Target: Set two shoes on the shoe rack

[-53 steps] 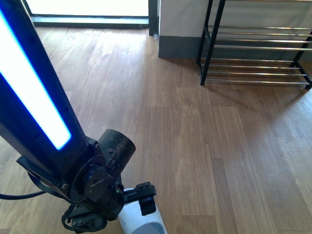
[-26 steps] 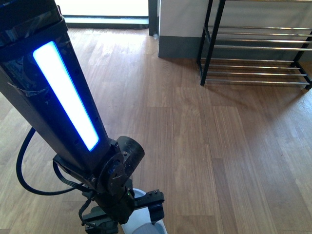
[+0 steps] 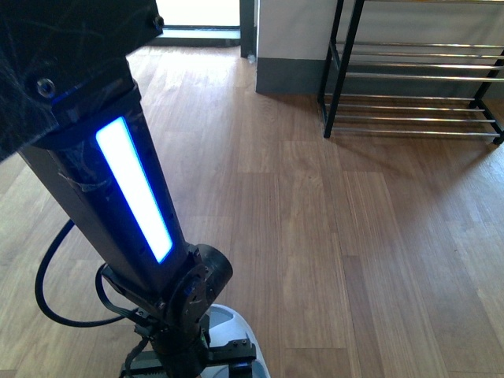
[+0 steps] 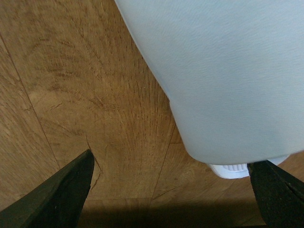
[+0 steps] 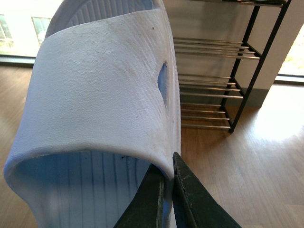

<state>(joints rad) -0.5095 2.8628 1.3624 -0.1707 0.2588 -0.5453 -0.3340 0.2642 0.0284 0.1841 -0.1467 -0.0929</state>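
Currently, the left gripper (image 4: 173,190) hangs over the wood floor (image 4: 71,71) with its jaws spread wide. A pale sandal (image 4: 228,71) lies just ahead of them. The right gripper (image 5: 166,190) pinches the strap edge of the other sandal (image 5: 99,95), jaws nearly together. The shoe rack (image 5: 213,71) stands well beyond it.

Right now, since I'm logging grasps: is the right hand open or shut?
Shut: the right hand pinches the strap edge of the sandal, with no gap showing.
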